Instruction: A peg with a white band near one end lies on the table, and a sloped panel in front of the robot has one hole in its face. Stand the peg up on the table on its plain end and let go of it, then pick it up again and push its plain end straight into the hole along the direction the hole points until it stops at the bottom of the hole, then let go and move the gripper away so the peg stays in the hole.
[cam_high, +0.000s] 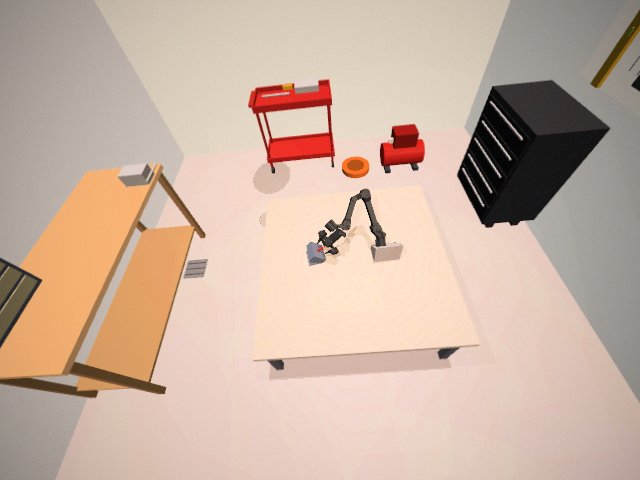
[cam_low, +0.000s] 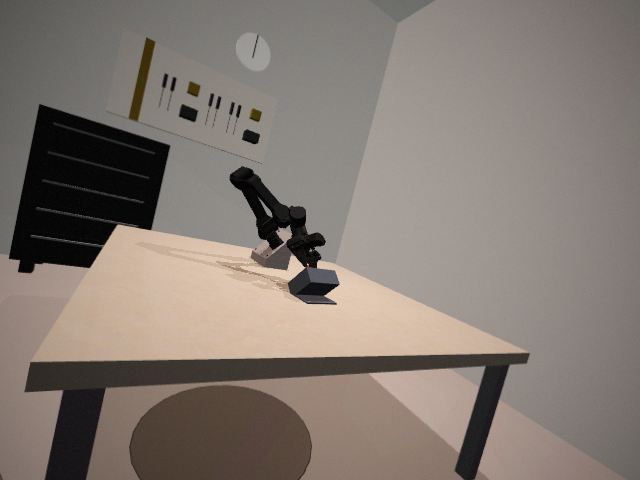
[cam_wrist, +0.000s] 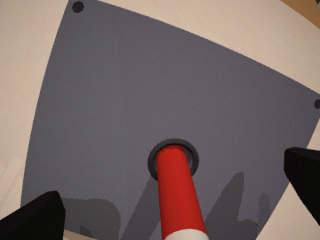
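The sloped grey-blue panel stands on the table. The red peg has its plain end inside the dark-rimmed hole and sticks out of the face toward the wrist camera. Its white band is at the bottom edge of the wrist view. How deep the peg sits is hidden. My gripper is open, with one finger well off each side of the peg and touching neither. In the exterior view the arm and panel hide most of the peg.
A light grey wedge-shaped block stands by the arm's base. The panel has a thin base plate on the table. A red cart, a red compressor and a black drawer cabinet stand on the floor beyond the table.
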